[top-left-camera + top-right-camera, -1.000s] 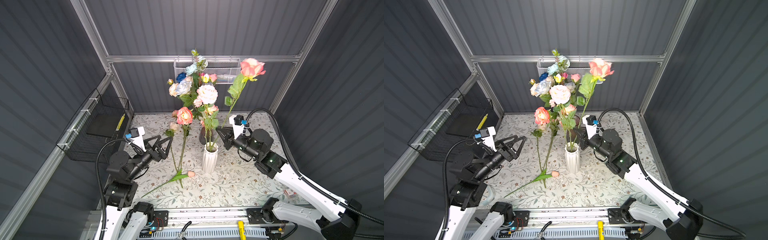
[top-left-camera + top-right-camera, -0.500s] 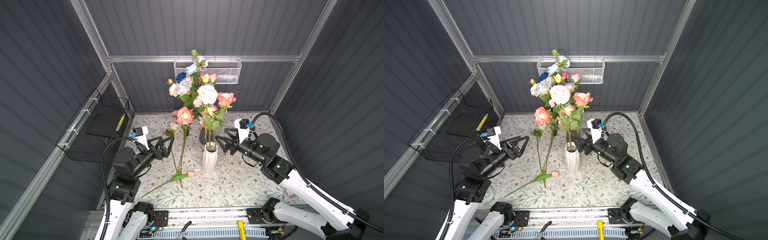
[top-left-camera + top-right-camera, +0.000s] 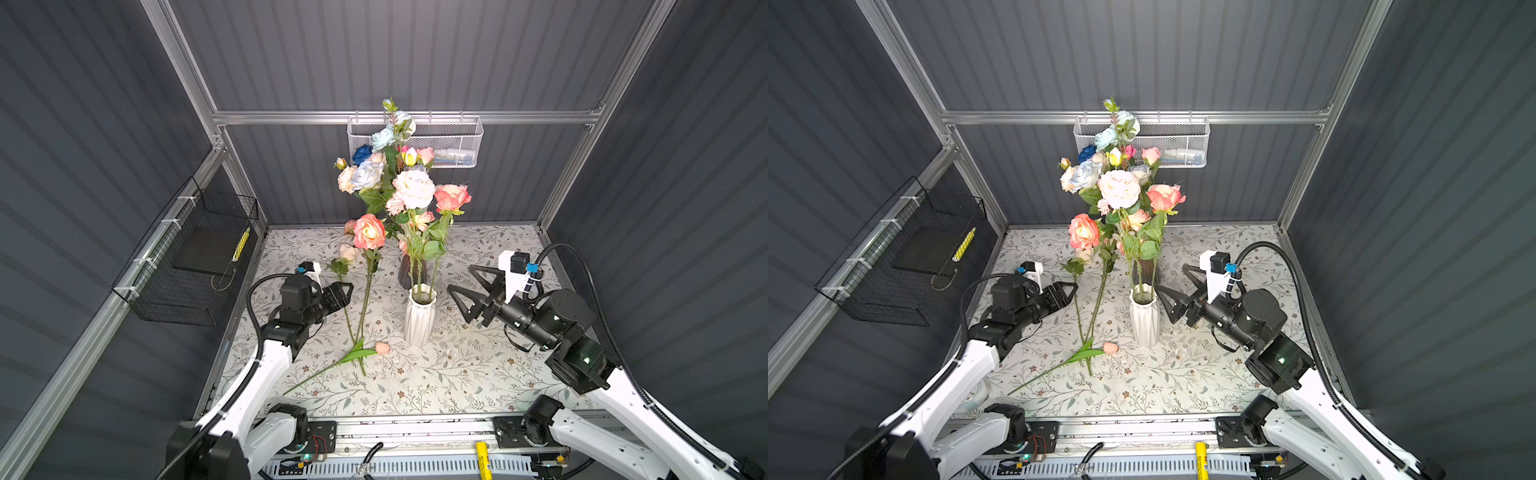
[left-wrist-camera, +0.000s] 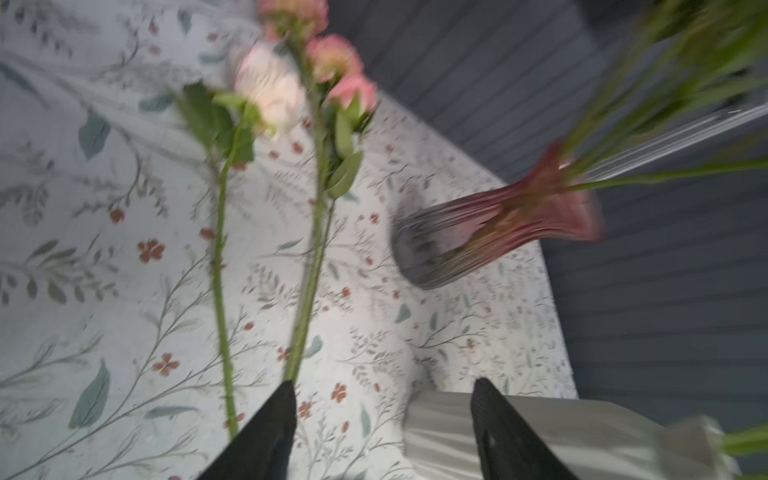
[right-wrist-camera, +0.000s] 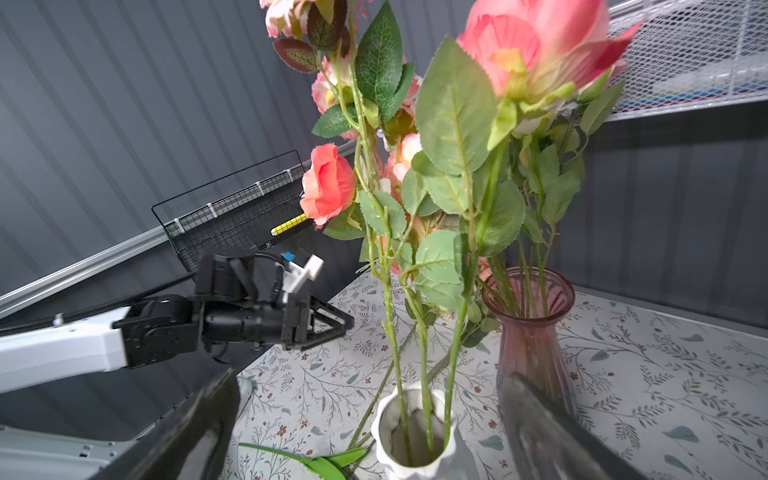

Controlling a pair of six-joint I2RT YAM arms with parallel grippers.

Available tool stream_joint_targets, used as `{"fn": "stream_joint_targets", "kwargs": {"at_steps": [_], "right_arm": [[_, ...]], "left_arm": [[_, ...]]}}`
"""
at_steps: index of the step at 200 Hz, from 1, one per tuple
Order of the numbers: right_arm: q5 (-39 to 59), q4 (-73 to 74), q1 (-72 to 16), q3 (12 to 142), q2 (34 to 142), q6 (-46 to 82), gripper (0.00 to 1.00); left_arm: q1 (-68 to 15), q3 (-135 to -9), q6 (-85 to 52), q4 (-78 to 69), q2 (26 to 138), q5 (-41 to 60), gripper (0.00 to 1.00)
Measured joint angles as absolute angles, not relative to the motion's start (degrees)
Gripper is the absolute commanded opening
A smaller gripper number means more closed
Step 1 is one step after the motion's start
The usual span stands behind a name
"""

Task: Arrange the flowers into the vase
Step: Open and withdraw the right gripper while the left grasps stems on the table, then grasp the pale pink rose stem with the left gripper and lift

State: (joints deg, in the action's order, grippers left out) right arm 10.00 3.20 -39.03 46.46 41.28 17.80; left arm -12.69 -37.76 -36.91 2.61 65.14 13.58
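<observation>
The right tool [image 3: 459,278] stands wide and empty just beside the white vase [image 3: 419,320]. Three stems sit in the vase's mouth, a pink rose [image 3: 452,197] topmost. The left tool [image 3: 347,291] has its jaws apart with nothing between them, close to two long stems [image 3: 365,299] lying on the surface [image 3: 478,374]. A short bud flower [image 3: 359,354] lies flat nearby. A fuller bunch [image 3: 365,174] fills the dark glass vase [image 3: 405,272] behind. I'd say the next pick falls to the left: close on one stem lying on the table, then lift it clear of its neighbour.
</observation>
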Motion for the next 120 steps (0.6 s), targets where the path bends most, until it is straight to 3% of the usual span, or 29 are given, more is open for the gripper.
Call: {"fn": "stream_joint_targets", "kwargs": {"at_steps": [49, 120], "right_arm": [[9.15, 1.65, -39.03, 44.82, 38.28, 18.02, 0.99], [8.78, 0.97, -39.03, 44.36, 35.42, 18.26, 0.99]], "left_arm": [[-12.71, -45.32, -34.33, 0.32, 86.83, 4.75, 0.46], [-13.17, -62.92, -26.68, 1.69, 105.06, -8.23, 0.42]]}}
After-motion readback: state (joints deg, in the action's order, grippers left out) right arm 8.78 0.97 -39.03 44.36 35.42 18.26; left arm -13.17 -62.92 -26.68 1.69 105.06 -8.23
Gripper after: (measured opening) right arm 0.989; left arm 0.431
